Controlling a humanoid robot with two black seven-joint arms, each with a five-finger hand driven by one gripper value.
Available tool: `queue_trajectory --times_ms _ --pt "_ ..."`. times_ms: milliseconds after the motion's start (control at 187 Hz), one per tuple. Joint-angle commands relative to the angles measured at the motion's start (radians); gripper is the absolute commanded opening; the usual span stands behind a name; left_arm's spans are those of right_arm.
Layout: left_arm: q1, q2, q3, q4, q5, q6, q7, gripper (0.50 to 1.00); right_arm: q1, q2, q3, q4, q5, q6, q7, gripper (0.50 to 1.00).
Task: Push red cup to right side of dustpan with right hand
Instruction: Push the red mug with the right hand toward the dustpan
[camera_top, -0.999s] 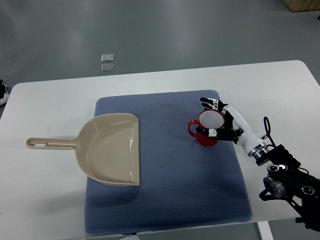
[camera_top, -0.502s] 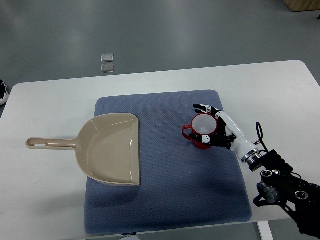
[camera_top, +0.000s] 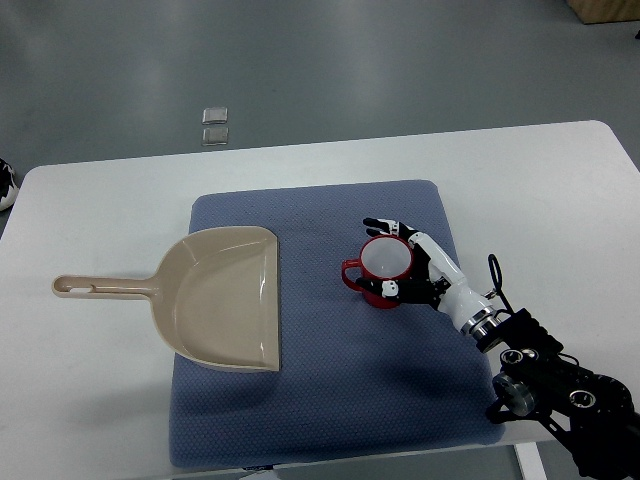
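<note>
Nearest the robot, the right arm comes in from the lower right corner and reaches up and left across the blue mat (camera_top: 330, 400), which covers the middle of the white table (camera_top: 90, 400) and gives the cup a soft, even surface to slide on. The right hand (camera_top: 415, 270) cups the red cup (camera_top: 383, 270) from its right side: one dark fingertip curls round the far rim and another presses low on the near wall, so the fingers wrap the cup loosely rather than lift it, a hold that suits a sideways shove toward the left. The red cup stands upright on the mat, its handle pointing left toward the dustpan (camera_top: 225, 295), with an open strip of mat between the two. The beige dustpan lies flat to the cup's left, its straight open edge facing the cup and its long handle running off the mat onto the table. By this layout the push seems partway done. The left arm is out of view.
</note>
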Motion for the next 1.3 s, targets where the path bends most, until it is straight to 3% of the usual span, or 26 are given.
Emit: queue_trajectory --times_ms 0,1293 --pt "0.0 0.0 0.0 0.0 0.0 0.0 0.0 1.0 0.0 0.009 -0.001 0.002 0.0 0.0 0.0 0.926" --pt "0.0 0.0 0.0 0.0 0.0 0.001 0.0 1.0 0.013 0.091 -0.056 0.006 -0.003 0.003 0.0 0.926"
